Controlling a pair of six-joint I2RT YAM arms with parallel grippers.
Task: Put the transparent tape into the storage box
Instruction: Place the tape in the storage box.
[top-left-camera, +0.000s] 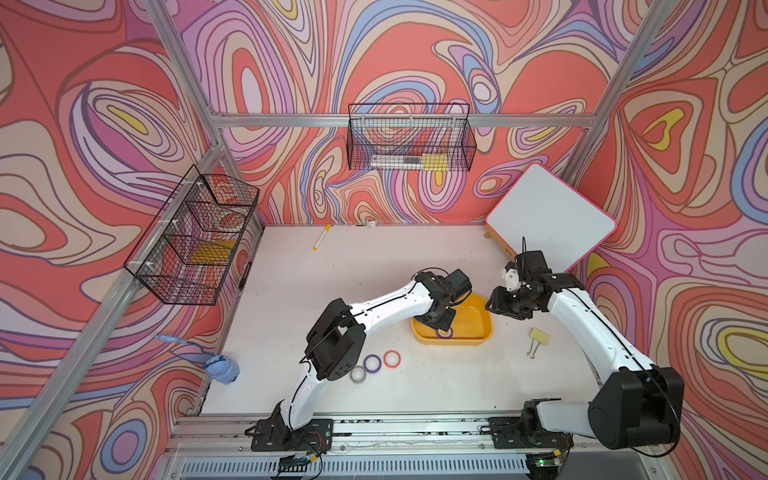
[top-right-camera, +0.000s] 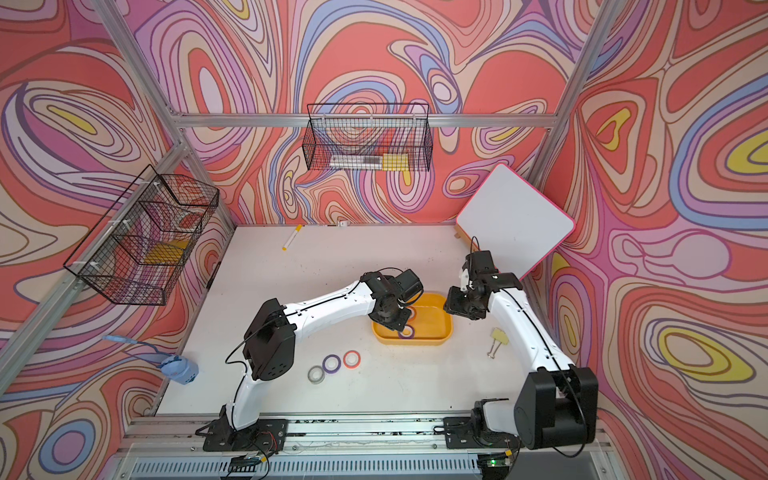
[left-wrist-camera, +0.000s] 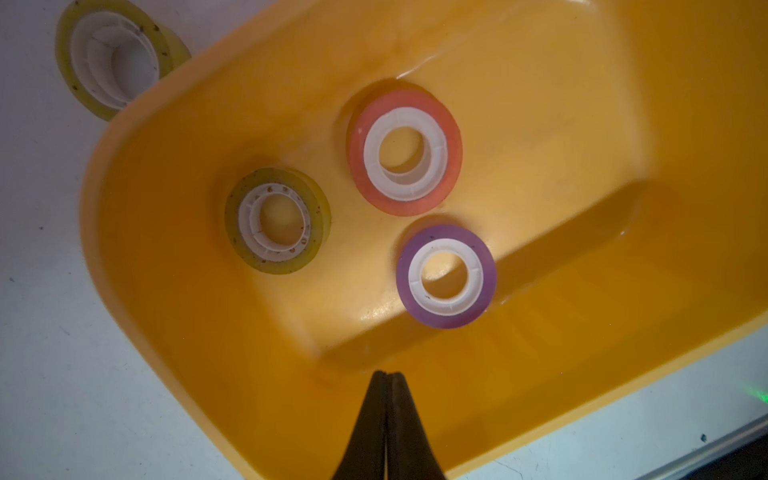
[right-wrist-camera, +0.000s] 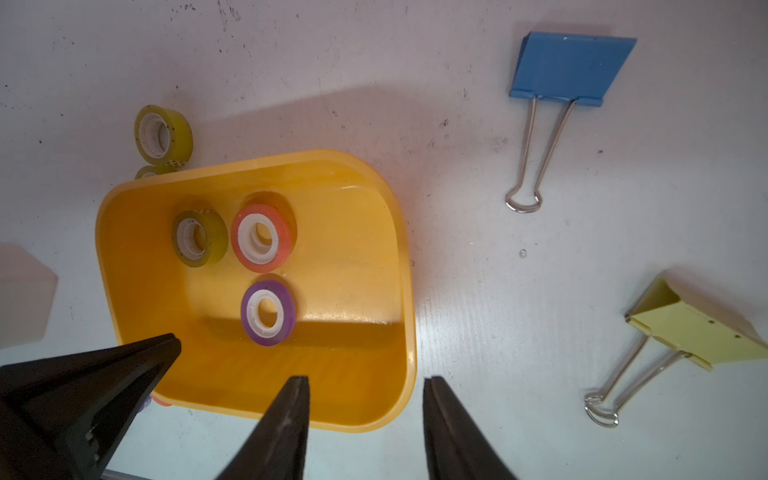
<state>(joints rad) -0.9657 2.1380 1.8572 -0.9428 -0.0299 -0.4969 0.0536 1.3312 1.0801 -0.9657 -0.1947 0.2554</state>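
Storage box (top-left-camera: 453, 341): mid-surface between the two arms; its long axis runs left to right in both top views
Tape already in: one transparent tape roll (left-wrist-camera: 249, 226) lies flat on the box floor, near an orange roll (left-wrist-camera: 455, 153) and a purple roll (left-wrist-camera: 402, 278)
Tape left, corner: a second transparent roll (right-wrist-camera: 178, 137) sits on the surface just outside the box's rounded corner; whether it touches the rim, you cannot tell
Tape left, far: a third clear roll (top-left-camera: 351, 374) lies flat beside the left arm (top-left-camera: 386, 299), near its elbow and well apart from the box
Left jaws: clenched on nothing, tips hanging over the box's inner wall
Right jaws: parted, empty, hanging at the box's right end
Relation to work from: the corner roll lies across the box from your left tips, beyond the roll already inside; a ring has no long axis, so approach angle is free
Nearer arm: left, by my reading, for both loose rolls; the right arm (top-left-camera: 582, 316) would have to cross the whole box
Note: the left wrist hides the corner roll in both top views, so steer by the wrist views
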